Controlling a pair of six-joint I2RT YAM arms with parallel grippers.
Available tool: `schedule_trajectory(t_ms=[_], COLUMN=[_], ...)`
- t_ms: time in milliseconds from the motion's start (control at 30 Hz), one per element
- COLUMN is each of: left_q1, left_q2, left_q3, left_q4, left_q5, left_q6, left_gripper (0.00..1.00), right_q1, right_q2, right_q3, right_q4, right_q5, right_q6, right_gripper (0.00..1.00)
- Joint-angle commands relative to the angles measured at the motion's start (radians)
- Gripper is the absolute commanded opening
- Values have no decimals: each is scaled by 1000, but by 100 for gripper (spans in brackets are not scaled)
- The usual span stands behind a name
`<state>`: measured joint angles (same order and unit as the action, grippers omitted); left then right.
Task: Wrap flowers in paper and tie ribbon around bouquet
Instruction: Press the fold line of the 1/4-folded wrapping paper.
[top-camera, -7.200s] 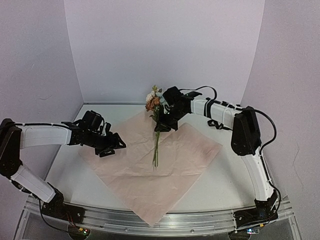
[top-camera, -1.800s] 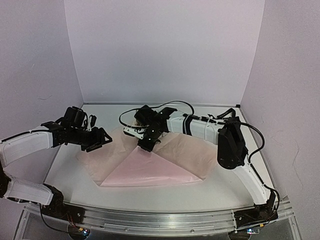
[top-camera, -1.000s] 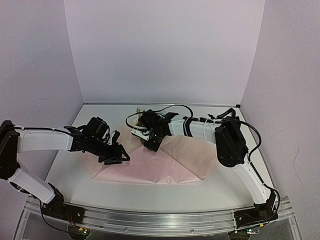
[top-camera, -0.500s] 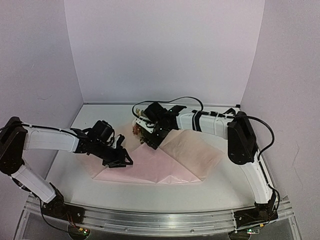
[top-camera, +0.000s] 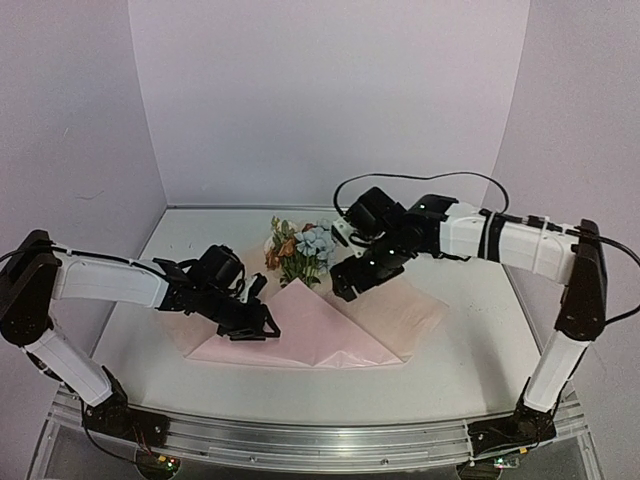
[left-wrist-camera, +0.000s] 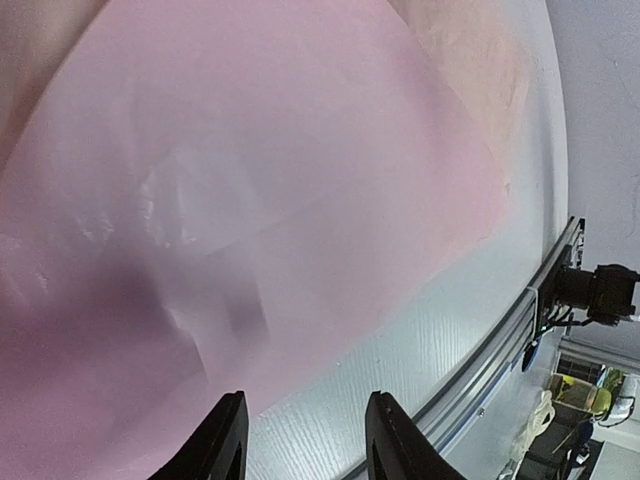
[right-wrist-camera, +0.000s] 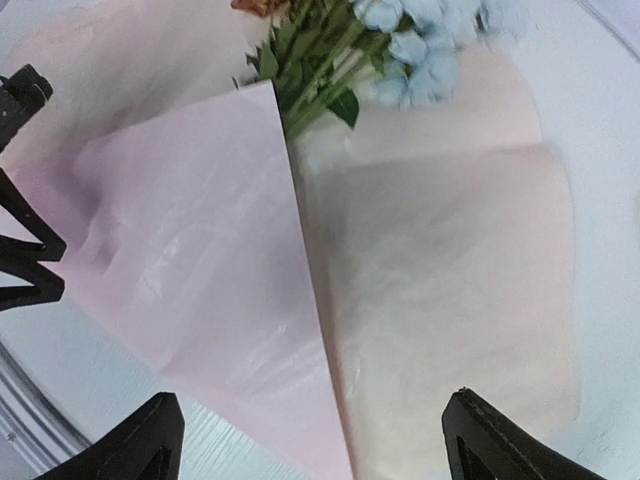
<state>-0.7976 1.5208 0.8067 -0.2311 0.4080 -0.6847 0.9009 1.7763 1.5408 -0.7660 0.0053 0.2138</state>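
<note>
Two white-and-black robot arms reach inward over the white tabletop (top-camera: 470, 350). The left arm (top-camera: 105, 280) lies low and nearly level, stretched out from the left side with its wrist tipped down toward the table. The right arm (top-camera: 520, 240) rises steeply from its base, bends at a high elbow and runs back toward the middle, its wrist angled downward.

There is one large thin sheet of translucent pink wrapping paper (top-camera: 310, 330). It is folded over itself: a pink triangular flap lies on top, with a paler peach layer showing to the right. There is one small bunch of artificial flowers (top-camera: 300, 250), with pale blue, white, peach and rust heads. Its green stems run under the tip of the flap.

The right gripper (top-camera: 347, 285) hangs above the paper with its jaws spread wide and nothing between them. The paper lies directly beneath it. The flower heads are just beside it, ahead of the fingertips and off to its left.

The left gripper (top-camera: 258, 327) sits low over the near left edge of the paper. Its fingers are parted, and only the paper's edge and bare table show between them. Whether it touches the sheet cannot be told. From this gripper, the flap spreads ahead and the flowers lie farther ahead and to the right.
</note>
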Motion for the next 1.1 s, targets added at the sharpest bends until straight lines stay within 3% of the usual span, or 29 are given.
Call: schedule_trajectory(t_ms=[0,200,300,667,1067], left_q1=[-55,-122,-127,-128,-126], left_q2=[12,2,1,41,54], left_q3=[68,29,-18,-33,-66], left_q4=[14,9,41,87,79], left_q5=[-23,-21,-7,-30,-82], left_q6=[21,-3,-32,-62,-64], left_gripper=[42,41,39,35,34], right_q1=[-2,18,49,82,82], right_q2=[-135,-167,-150,-61,-32], right_q3=[-205,-352,-394,-481,-578], right_q4=[-40,67,145,330,396], right_q5=[-65,-204,-207,-188,-97], right_q6=[308,541,594,704,703], right_gripper=[87,59,52,35,31])
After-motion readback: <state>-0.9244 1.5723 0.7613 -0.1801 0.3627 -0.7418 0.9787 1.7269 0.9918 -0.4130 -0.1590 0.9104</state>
